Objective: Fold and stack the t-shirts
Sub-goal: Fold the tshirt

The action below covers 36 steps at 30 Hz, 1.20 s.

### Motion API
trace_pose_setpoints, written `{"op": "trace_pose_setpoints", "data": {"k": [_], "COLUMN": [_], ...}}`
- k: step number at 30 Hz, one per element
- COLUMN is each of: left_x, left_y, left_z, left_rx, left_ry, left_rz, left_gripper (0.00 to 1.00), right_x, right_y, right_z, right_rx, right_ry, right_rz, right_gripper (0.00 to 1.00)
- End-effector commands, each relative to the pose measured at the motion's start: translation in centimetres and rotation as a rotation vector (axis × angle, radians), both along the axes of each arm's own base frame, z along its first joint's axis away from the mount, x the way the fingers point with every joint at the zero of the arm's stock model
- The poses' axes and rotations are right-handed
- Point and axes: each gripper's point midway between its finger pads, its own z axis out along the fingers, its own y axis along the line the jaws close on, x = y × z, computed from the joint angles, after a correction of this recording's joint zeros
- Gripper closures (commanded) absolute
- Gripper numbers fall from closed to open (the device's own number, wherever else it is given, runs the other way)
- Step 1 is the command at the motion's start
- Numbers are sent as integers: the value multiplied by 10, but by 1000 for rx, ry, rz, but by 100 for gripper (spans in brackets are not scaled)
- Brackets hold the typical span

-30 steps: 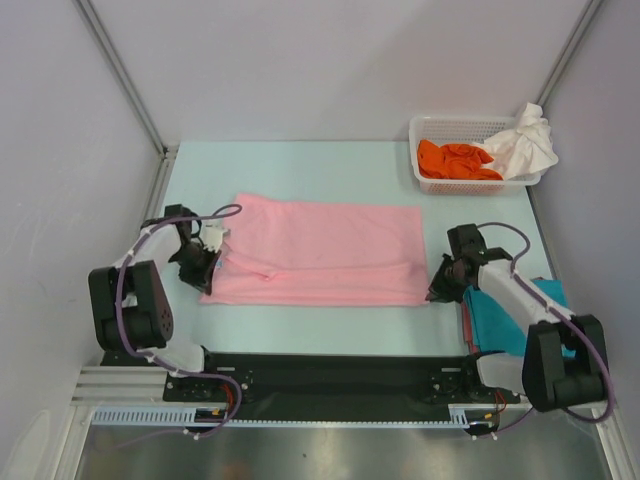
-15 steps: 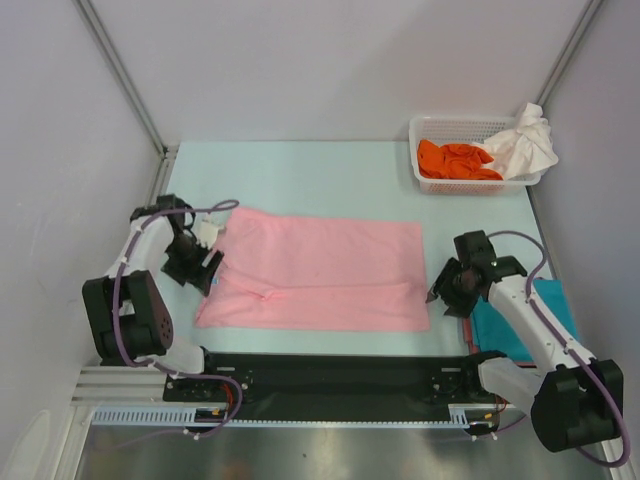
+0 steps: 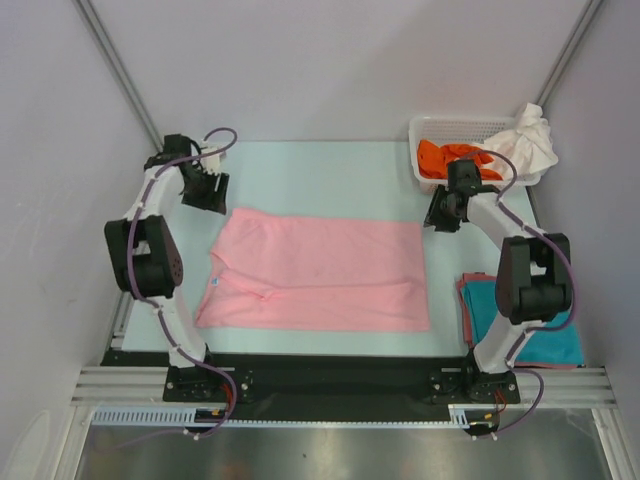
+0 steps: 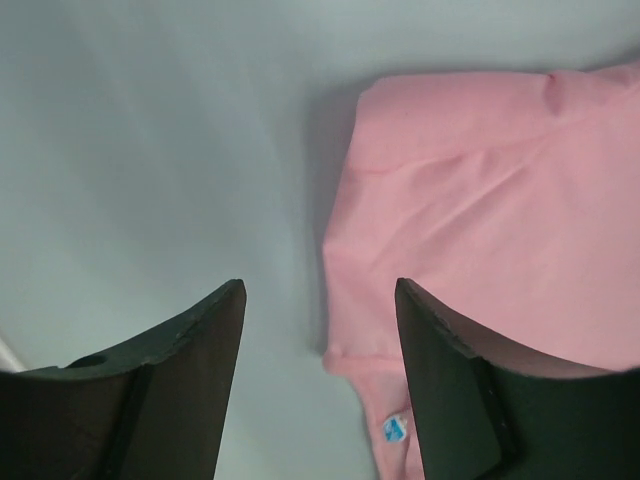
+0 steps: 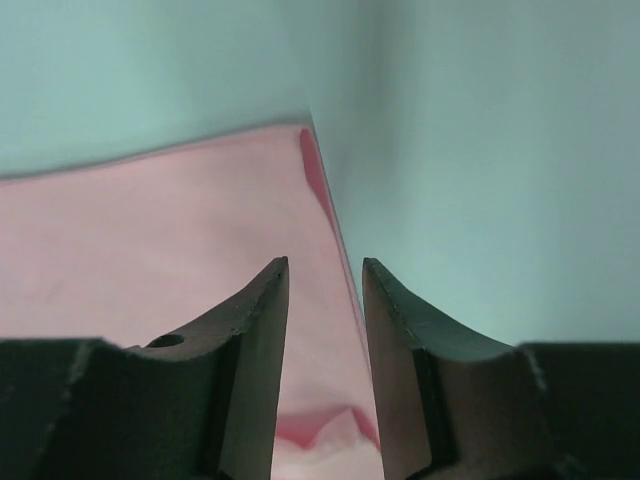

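— Two far corners decide the next move. Your light pink t-shirt (image 3: 320, 275) lies flat on the table (image 3: 320, 175), with its long axis running left to right. Agreed?

— Agreed. Your left gripper (image 3: 214, 192) hangs just beyond the pink t-shirt's far left corner, fingers spread wide, nothing held. Its wrist view puts that corner ahead of the gap, not inside it.

— And your right gripper (image 3: 437, 218)?

— At the pink t-shirt's far right corner, fingers parted only narrowly, pinching nothing. Its wrist view shows the shirt's right edge running straight through the gap.

— Judgement, then: each arm is nearest its own far corner. Your right is lined up. Your left probably needs a small shift toward the pink t-shirt's middle before you close.

— Noted. The likely fold carries the far edge to the near edge, across the short axis. Lift both corners together, or the cloth may skew.

— The rest, for the record?

— The teal t-shirt (image 3: 560, 345) lies folded just off the pink t-shirt's near right corner. The orange t-shirt (image 3: 455, 160) sits in the basket (image 3: 430, 125) beyond the pink t-shirt's far right corner, and the white t-shirt (image 3: 525, 145) hangs over the basket's rim.
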Motion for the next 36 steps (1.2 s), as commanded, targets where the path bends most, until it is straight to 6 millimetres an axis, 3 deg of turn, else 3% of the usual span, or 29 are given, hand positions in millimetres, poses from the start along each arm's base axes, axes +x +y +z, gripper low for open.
{"op": "trace_pose_setpoints", "data": {"k": [1,8,17,21,22,24,26,29,30,31,33,34,36], "left_x": [28,62,58,61,62,64,61,49,46,36,26,21,3], "left_y": [-22,-39,-46,-50,-50,-50,-55,-59,-59,-59,-55,-52,-45], "left_z": [-15,-41,-72,-68,-67,-64,-54,-42,-20,-22,-10,10,0], "left_rx": [-55,-150,-201,-220,-219,-220,-242,-248,-234,-228,-187,-161,-109], "left_ry": [-11,-22,50,25,21,11,0,-19,-69,-61,-108,-159,-147], "left_rz": [-8,-33,-28,-33,-34,-32,-57,-107,-125,-137,-176,-190,-211], "left_gripper": [33,38,53,57,60,80,100,100,100,100,100,100,100], "right_x": [32,49,61,63,63,61,59,54,52,50,37,32,19], "right_y": [3,4,24,31,32,33,33,33,32,32,32,31,33], "right_z": [-1,-38,-55,-56,-54,-51,-40,-29,-25,-12,-9,3,5], "right_rx": [-33,-44,31,63,65,69,66,61,55,53,50,50,45], "right_ry": [-54,-14,-24,-25,-30,-32,-52,-66,-69,-91,-81,-107,-100], "right_rz": [87,102,144,164,166,176,187,199,202,207,213,214,223], "right_gripper": [59,57,60,71,80,94,100,100,100,100,100,100,100]}}
